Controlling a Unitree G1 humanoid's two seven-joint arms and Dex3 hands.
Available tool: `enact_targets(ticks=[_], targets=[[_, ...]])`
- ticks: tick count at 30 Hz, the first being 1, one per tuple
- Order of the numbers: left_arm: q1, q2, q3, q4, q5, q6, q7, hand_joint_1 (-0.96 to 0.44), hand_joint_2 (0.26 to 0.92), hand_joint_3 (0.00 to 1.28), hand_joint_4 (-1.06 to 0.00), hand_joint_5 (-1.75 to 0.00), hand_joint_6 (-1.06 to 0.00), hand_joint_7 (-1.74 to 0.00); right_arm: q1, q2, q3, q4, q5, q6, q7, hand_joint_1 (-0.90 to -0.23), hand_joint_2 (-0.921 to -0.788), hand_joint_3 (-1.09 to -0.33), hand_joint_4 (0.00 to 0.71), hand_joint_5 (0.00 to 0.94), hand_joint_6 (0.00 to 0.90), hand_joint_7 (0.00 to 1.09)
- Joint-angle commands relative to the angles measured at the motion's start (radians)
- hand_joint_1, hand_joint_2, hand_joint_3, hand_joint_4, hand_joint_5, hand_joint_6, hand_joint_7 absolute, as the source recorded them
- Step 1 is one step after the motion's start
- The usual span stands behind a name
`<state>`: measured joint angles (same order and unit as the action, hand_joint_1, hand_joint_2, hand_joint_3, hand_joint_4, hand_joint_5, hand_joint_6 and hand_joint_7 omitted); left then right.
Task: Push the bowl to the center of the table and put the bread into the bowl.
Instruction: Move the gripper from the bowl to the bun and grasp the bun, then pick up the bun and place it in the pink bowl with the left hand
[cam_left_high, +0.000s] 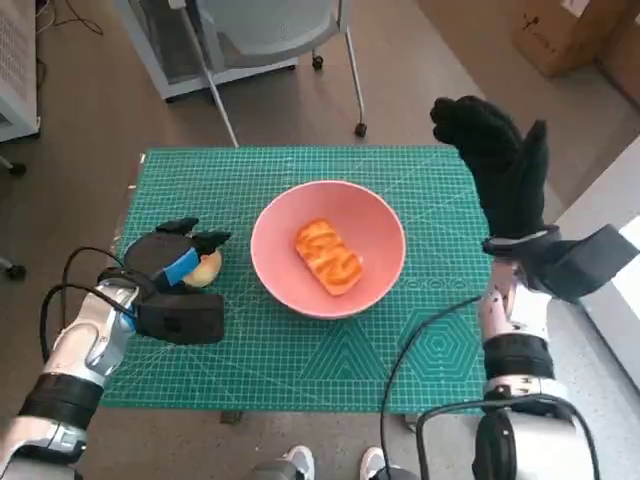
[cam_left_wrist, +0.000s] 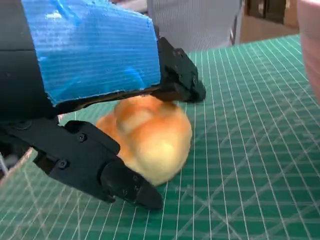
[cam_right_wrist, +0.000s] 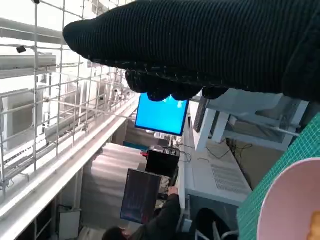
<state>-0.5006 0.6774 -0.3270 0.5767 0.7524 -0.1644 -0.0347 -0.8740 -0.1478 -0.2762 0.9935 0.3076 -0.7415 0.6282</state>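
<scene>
Left hand near the tabletop's left edge, fingers clamped round a pale round bun resting on the green mat. Pink bowl at the mat's centre, holding a glazed bread piece. Right hand raised over the far right corner, fingers apart, holding nothing.

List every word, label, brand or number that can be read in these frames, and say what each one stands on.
None can be read.
Green cutting mat: printed grid and ruler marks along the edges, too small to read.
Blue screen: lit, no text legible.
Dark monitor: content blurred.
Cardboard box: a pale label, not readable.
Blue tape on the left hand: plain.
Pink bowl: no marking.
</scene>
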Motion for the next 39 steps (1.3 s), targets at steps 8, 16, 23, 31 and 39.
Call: enact_targets(ticks=[8, 16, 23, 31, 39], targets=[[0.033, 0.005, 0.020, -0.027, -0.035, -0.008, 0.016, 0.00, 0.920, 0.07, -0.64, -1.25, -0.68, -1.06, 0.034, 0.000, 0.017, -0.007, -0.012, 0.017, -0.018, -0.578, -0.921, -0.610, 0.368, 0.000, 0.504, 0.00], [0.072, 0.037, 0.083, -0.132, -0.087, -0.002, -0.024, 0.00, 0.920, 0.07, -0.65, -1.24, -0.66, -1.10, 0.038, 0.005, 0.028, -0.018, -0.011, 0.026, -0.021, -0.571, -0.921, -0.609, 0.368, 0.000, 0.513, 0.01], [0.121, 0.066, 0.202, -0.339, -0.177, 0.027, -0.085, 0.00, 0.920, 0.06, -0.67, -1.21, -0.68, -1.09, 0.037, 0.009, 0.033, -0.021, -0.006, 0.041, -0.018, -0.568, -0.921, -0.609, 0.367, 0.000, 0.518, 0.01], [0.125, 0.062, 0.316, -0.584, -0.242, 0.082, -0.136, 0.00, 0.918, 0.03, -0.70, -1.18, -0.71, -1.06, 0.041, 0.020, 0.037, -0.028, 0.000, 0.050, -0.007, -0.558, -0.921, -0.609, 0.372, 0.003, 0.527, 0.01], [0.055, 0.032, 0.336, -0.727, -0.265, 0.061, -0.139, 0.00, 0.906, 0.01, -0.75, -1.08, -0.76, -1.04, 0.047, 0.025, 0.046, -0.044, -0.005, 0.045, -0.015, -0.559, -0.921, -0.612, 0.374, 0.002, 0.527, 0.01]])
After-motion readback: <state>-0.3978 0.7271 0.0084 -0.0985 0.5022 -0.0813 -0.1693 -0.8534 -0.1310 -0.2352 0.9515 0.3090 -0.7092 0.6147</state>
